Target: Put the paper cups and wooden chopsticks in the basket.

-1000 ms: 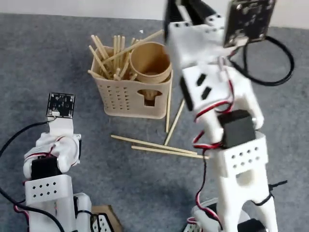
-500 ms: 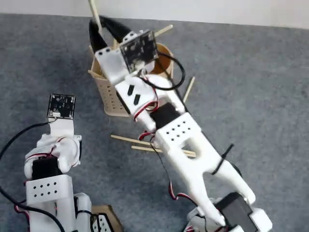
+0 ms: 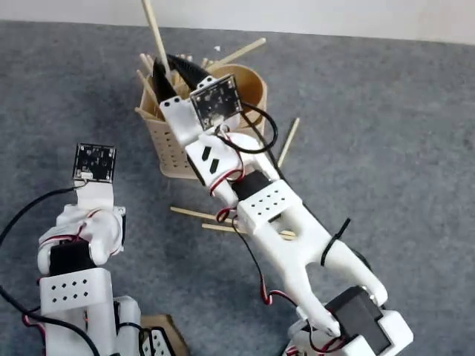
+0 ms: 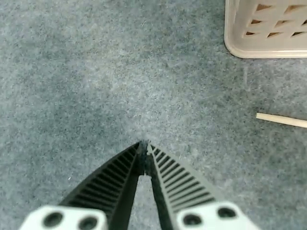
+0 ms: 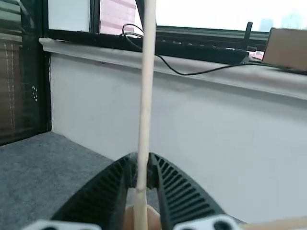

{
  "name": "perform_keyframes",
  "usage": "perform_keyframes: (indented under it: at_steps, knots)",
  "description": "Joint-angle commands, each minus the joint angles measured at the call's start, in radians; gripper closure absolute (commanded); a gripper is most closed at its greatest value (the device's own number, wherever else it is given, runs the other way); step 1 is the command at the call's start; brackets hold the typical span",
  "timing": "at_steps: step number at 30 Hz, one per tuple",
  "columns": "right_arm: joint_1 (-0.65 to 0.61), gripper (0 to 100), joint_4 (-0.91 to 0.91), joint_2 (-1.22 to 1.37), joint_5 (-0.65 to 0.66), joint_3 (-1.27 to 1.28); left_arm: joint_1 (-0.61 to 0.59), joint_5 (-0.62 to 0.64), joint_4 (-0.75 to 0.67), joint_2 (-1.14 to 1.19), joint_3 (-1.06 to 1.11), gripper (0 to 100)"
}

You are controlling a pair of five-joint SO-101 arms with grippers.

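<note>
A wooden chopstick (image 5: 145, 72) is clamped between the fingers of the right gripper (image 5: 142, 160), its long axis held nearly upright. The basket (image 3: 175, 157) is seen just beneath its lower end, so a straight drop is judged sufficient. The left gripper (image 4: 145, 144) is pressed closed on nothing beside the basket.

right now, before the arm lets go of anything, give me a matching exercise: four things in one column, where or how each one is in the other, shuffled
Column one
1. right gripper
2. left gripper
3. paper cup
4. loose chopsticks

Column two
a. lying flat on the carpet
b. sitting inside the basket
c. shut on a chopstick
d. shut with nothing in it

Pairs: 1-c, 2-d, 3-b, 4-a
</note>
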Motion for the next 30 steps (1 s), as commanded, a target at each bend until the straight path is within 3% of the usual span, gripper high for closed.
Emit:
perform_keyframes:
  at_steps: [1, 4, 15, 18, 25, 30]
  knots:
    - [0.019, 94.3, -0.018, -0.013, 0.008, -0.007, -0.008, 0.009, -0.017, -0.015, -0.007, 97]
    - [0.018, 86.8, -0.016, -0.019, 0.002, -0.007, -0.008, 0.009, -0.017, -0.015, -0.007, 97]
    - [0.022, 87.8, 0.15, -0.116, -0.023, -0.064, -0.008, 0.009, -0.018, -0.015, -0.007, 97]
    - [0.022, 87.8, 0.335, -0.217, -0.021, -0.085, -0.008, 0.009, -0.02, -0.015, -0.007, 97]
    - [0.099, 87.8, 1.107, -0.461, -0.021, -0.254, -0.045, 0.009, -0.017, -0.007, -0.059, 97]
    - [0.174, 87.8, 1.515, -0.545, -0.021, -0.306, -0.116, 0.011, -0.014, -0.001, -0.171, 97]
